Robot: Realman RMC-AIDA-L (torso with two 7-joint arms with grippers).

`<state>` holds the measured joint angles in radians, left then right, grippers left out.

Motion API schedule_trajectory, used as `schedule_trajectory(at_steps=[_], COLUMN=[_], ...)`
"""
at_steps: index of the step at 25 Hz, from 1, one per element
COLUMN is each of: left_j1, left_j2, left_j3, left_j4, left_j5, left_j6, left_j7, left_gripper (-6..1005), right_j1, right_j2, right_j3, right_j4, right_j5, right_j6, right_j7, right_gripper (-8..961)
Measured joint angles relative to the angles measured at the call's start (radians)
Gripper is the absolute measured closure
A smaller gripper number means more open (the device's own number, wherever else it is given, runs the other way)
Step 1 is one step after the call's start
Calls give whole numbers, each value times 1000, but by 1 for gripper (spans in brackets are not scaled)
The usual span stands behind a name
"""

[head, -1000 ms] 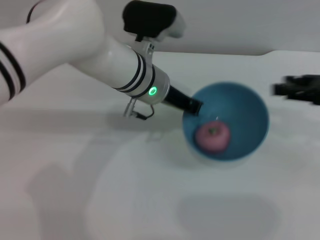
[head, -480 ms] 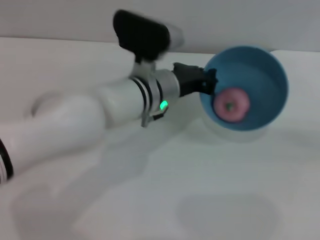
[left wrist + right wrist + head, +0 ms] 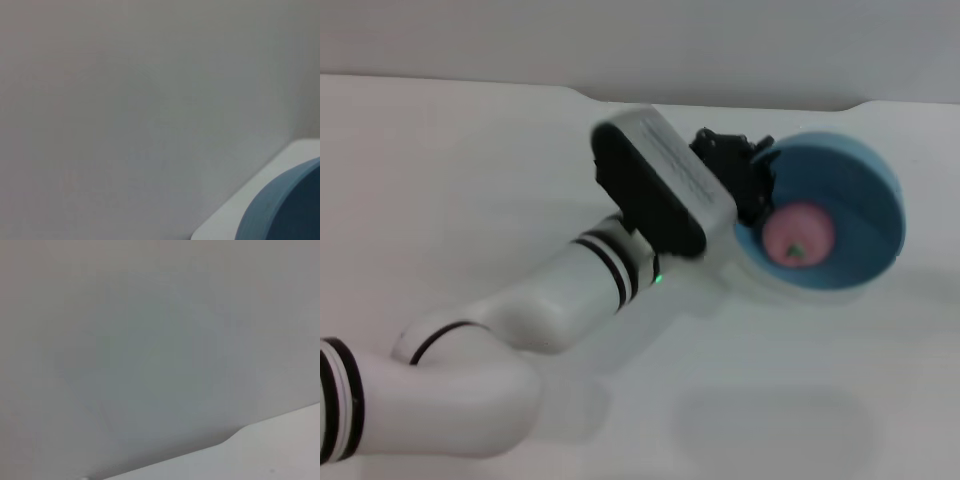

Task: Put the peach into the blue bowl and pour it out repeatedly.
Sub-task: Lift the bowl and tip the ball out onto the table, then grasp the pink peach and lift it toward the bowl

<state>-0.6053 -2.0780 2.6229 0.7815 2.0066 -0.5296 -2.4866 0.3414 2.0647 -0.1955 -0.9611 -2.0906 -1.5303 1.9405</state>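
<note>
The blue bowl (image 3: 855,215) is lifted and tipped toward me at the right of the head view, its opening facing the camera. Inside it lies the pink peach (image 3: 798,236), against the lower left of the bowl's inside. My left gripper (image 3: 752,180) is shut on the bowl's left rim, its black fingers pinching the edge. In the left wrist view only a curved piece of the blue bowl (image 3: 287,210) shows, against the wall. The right gripper is out of view.
The white table (image 3: 470,180) stretches around the bowl, with its back edge against a grey wall. My left arm (image 3: 570,300) reaches diagonally across the table's middle. The right wrist view shows the wall and a strip of table edge (image 3: 280,450).
My left wrist has rolled and risen, tipping the bowl further toward me and carrying it slightly right. The peach has stayed inside the bowl.
</note>
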Motion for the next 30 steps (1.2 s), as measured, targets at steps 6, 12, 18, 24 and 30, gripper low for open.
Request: schedule_trajectory(at_steps=[6, 12, 18, 24, 30], left_j1=[-1, 24, 19, 20, -22], left_j2=[0, 0, 0, -1, 2], left_j3=[49, 60, 62, 47, -37], left_j4=[-7, -3, -36, -42, -40], left_j5=[-13, -15, -15, -39, -116], left_j6=[-23, -125, -180, -186, -98], left_j7=[282, 511, 662, 644, 426], left_gripper=[1000, 999, 1000, 1000, 1000], right_j1=[2, -5, -16, -23, -9], right_j2=[0, 1, 4, 5, -1], right_j3=[1, 4, 10, 3, 0], right_j4=[19, 29, 49, 57, 91], right_j5=[1, 12, 33, 37, 36], right_j6=[-11, -32, -50, -45, -44], right_j7=[0, 1, -2, -7, -13], right_gripper=[368, 367, 367, 367, 367])
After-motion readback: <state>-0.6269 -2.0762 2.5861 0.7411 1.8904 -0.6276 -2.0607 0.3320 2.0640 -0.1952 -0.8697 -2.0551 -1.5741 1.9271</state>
